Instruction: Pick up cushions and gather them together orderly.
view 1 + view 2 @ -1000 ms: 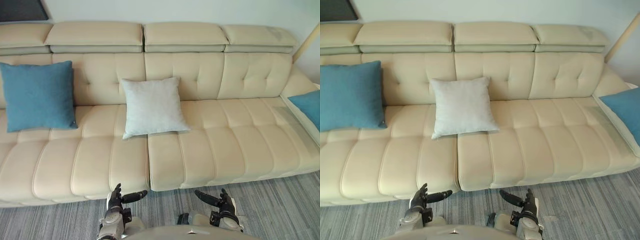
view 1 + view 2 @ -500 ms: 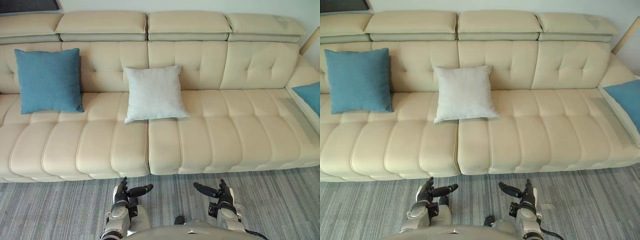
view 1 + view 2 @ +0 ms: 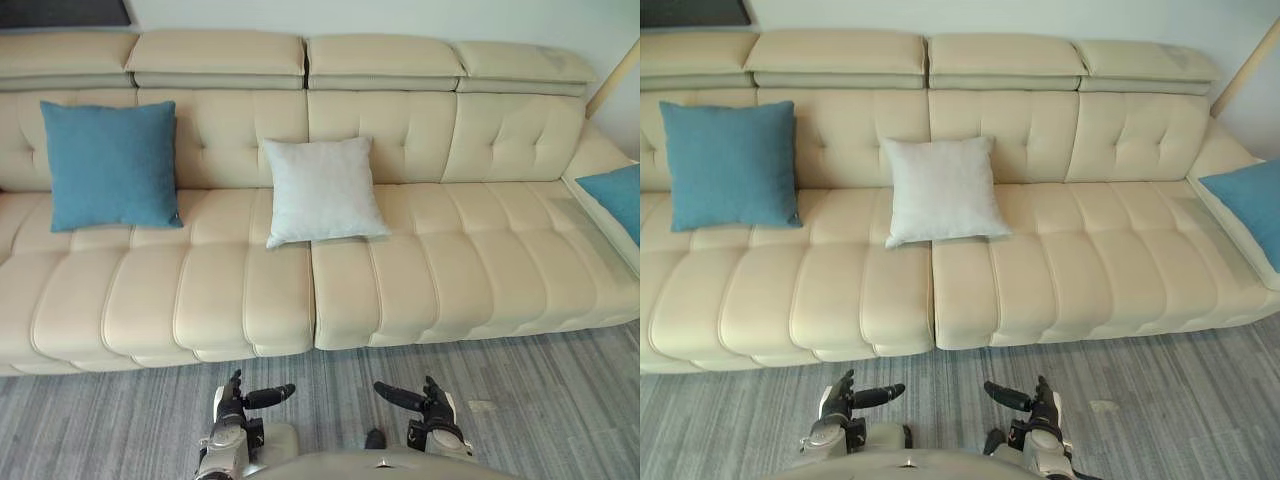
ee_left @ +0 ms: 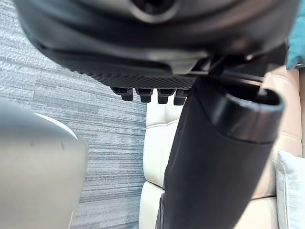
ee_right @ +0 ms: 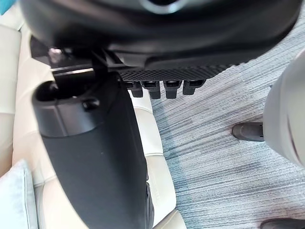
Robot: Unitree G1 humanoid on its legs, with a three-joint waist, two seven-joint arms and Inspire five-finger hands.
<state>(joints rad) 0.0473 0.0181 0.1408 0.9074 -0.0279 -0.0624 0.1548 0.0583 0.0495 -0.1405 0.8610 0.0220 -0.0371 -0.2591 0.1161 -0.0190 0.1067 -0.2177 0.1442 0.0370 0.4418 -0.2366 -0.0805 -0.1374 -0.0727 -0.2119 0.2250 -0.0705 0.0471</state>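
1. L hand & R hand: both low over the carpet, palms facing each other, fingers straight, thumbs spread away from them, nothing held
2. Task items, all on the sofa: grey cushion well ahead of both sets of fingertips, approx. between the two hands, leaning on the backrest; blue cushion far ahead and well outboard of the L fingers; second blue cushion far outboard of the R fingers, at the sofa's end, partly cut off
3. Risks (judgement): all cushions are out of reach, so a grab from here would close on air. A one-handed pinch at a corner could let the soft cushion droop, swing or slip. A cushion set down carelessly could topple its neighbour and spoil the row
4. Vs earlier frame: the whole scene sits shifted in the picture, i.e. camera motion, not object motion. Cushions keep their places on the sofa; both hands keep the same spread, empty pose
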